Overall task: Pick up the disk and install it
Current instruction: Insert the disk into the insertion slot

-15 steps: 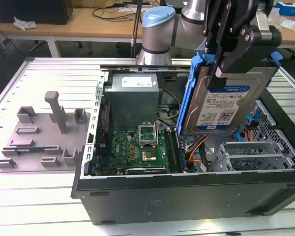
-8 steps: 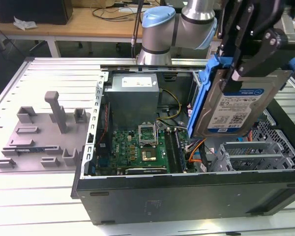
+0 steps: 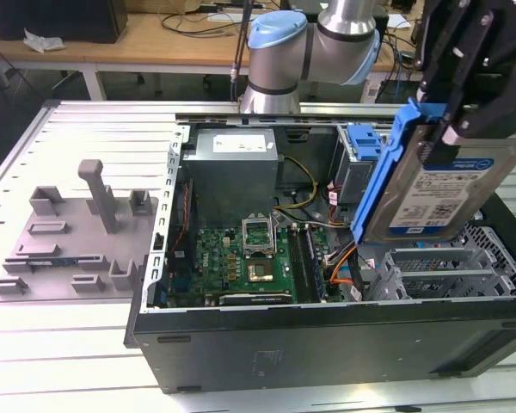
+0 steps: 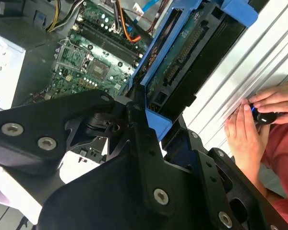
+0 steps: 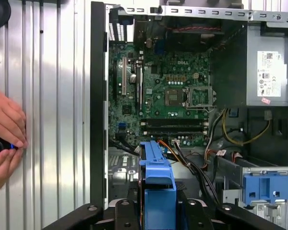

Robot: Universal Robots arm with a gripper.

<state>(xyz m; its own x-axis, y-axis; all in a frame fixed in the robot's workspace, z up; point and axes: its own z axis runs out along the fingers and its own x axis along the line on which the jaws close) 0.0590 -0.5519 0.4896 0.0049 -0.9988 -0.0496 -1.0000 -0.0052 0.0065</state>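
My black gripper (image 3: 451, 129) is shut on the disk (image 3: 439, 194), a silver-grey drive with a white-and-blue label in a bright blue carrier frame. It hangs tilted in the air over the exterior view's right part of the open computer case (image 3: 327, 335), above the metal drive cage (image 3: 439, 271). In the second wrist view the disk (image 4: 182, 57) shows its dark circuit-board underside between the black fingers (image 4: 134, 129). The first wrist view looks down along the blue frame of the disk (image 5: 158, 184) onto the motherboard (image 5: 173, 96).
Another blue carrier (image 5: 266, 187) sits in a bay inside the case, near the power supply (image 3: 232, 159) and loose cables (image 5: 197, 163). A grey fixture plate with a post (image 3: 99, 194) lies outside the case. A person's hands (image 4: 257, 117) rest on the ribbed table.
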